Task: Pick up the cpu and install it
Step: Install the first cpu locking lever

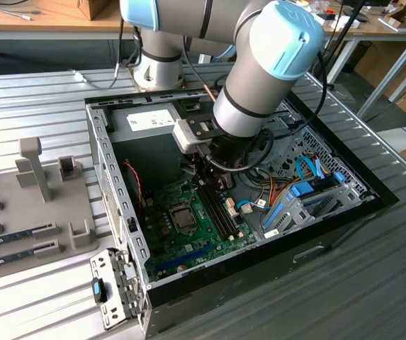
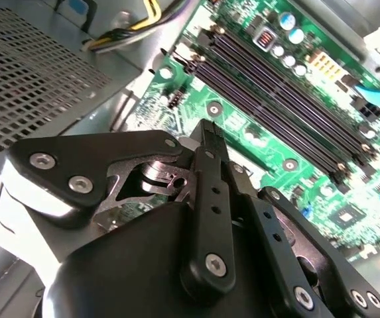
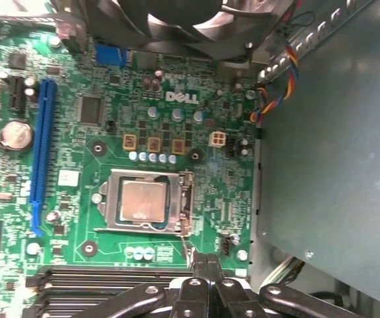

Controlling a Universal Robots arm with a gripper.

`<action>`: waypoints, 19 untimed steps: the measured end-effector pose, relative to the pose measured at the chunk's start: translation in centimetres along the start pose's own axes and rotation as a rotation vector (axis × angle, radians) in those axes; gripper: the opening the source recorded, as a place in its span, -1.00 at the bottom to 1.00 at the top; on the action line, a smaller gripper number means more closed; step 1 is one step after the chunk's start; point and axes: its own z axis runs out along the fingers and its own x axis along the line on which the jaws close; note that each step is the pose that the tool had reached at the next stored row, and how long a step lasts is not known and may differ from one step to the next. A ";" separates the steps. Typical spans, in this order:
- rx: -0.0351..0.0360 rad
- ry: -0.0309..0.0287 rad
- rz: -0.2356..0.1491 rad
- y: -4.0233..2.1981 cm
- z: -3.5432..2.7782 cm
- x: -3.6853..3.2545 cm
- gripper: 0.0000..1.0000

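Cpu [image 3: 142,200] is already sitting in the socket [image 3: 146,202]; your tool [image 3: 207,262], fingers pinched together and empty, is hovering beside it, so keep clear.

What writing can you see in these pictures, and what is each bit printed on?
White logo lettering on the green motherboard: a brand mark, not read out here.
White label on the grey power supply: too small to read.
White sticker on the motherboard: too blurred to read.
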 end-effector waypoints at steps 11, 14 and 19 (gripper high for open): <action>-0.0101 0.1560 0.014 0.10 -0.01 0.04 -0.79; -0.0092 0.1558 0.014 0.36 0.00 0.26 -0.79; -0.0082 0.1558 0.014 0.70 -0.02 0.67 -0.79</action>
